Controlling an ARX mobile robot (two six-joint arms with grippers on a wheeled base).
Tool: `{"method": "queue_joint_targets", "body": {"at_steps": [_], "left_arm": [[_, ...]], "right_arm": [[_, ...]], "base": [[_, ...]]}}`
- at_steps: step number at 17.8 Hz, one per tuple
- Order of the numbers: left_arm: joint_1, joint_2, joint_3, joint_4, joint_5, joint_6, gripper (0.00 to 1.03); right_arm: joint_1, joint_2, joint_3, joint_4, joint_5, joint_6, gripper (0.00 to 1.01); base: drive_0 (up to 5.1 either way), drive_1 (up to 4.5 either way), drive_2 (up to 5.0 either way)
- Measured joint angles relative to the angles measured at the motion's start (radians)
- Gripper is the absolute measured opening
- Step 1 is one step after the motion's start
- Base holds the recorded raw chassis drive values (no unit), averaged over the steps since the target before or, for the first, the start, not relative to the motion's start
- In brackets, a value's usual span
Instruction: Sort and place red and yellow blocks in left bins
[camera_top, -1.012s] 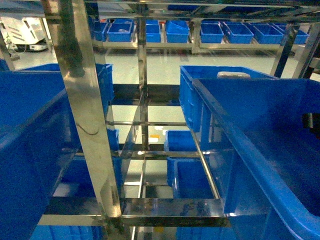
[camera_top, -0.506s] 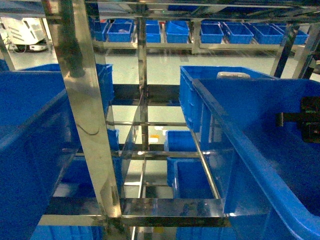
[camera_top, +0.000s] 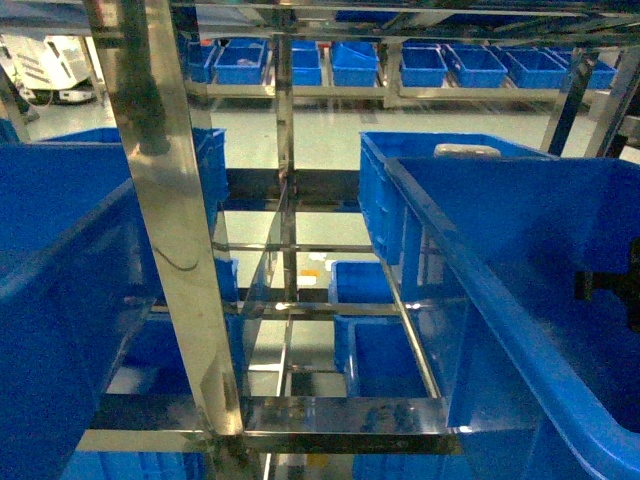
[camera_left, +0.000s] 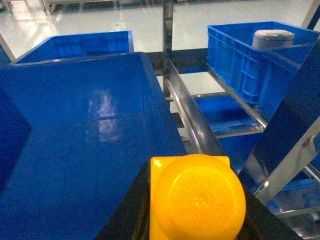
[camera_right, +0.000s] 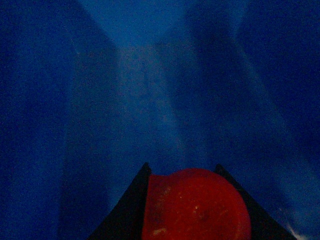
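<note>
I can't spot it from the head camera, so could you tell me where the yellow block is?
The yellow block sits bottom-centre in the left wrist view, between the left gripper's jaws, above a blue crate.

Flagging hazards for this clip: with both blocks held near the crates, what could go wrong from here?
1. The right pincer holds the red block inside a dark blue crate; released here, it may land in a right-side crate.
2. The yellow block, in the left pincer, sits near the left crate's edge by the steel rack; it could fall outside.
</note>
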Motion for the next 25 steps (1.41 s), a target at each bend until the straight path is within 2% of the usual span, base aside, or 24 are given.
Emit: {"method": "queue_joint_targets", "body": {"at_steps": [3, 6, 7, 8, 14, 21, 22, 25], "left_arm": [[0.0, 0.0, 0.0, 0.0, 0.0, 0.0, 0.26], [0.0, 0.0, 0.0, 0.0, 0.0, 0.0, 0.26], [0.0, 0.0, 0.0, 0.0, 0.0, 0.0, 0.26], [0.0, 0.0, 0.0, 0.0, -0.001, 0.0, 0.26], [0.0, 0.0, 0.0, 0.0, 0.0, 0.0, 0.26], [0.0, 0.0, 0.0, 0.0, 0.0, 0.0, 0.26], [0.0, 0.0, 0.0, 0.0, 0.0, 0.0, 0.26], [0.0, 0.0, 0.0, 0.0, 0.0, 0.0, 0.26]], "right_arm": [[-0.027, -0.03, -0.008, 0.034, -0.049, -0.027, 0.28], [-0.037, -0.035, 0.017, -0.027, -0.112, -0.032, 0.28], [-0.037, -0.037, 0.049, -0.057, -0.179, -0.019, 0.28], [-0.037, -0.043, 0.068, -0.061, -0.216, -0.004, 0.28], [-0.057, -0.043, 0.076, -0.08, -0.238, -0.002, 0.28], [-0.075, -0.034, 0.077, -0.058, -0.221, -0.005, 0.28], [-0.075, -0.027, 0.069, -0.042, -0.207, -0.005, 0.28], [-0.071, -0.022, 0.028, -0.024, -0.193, 0.006, 0.28]], "base": [[0.0, 0.0, 0.0], [0.0, 0.0, 0.0], [0.0, 0.0, 0.0], [0.0, 0.0, 0.0], [0.0, 0.0, 0.0], [0.0, 0.0, 0.0], [0.0, 0.0, 0.0], [0.0, 0.0, 0.0]]}}
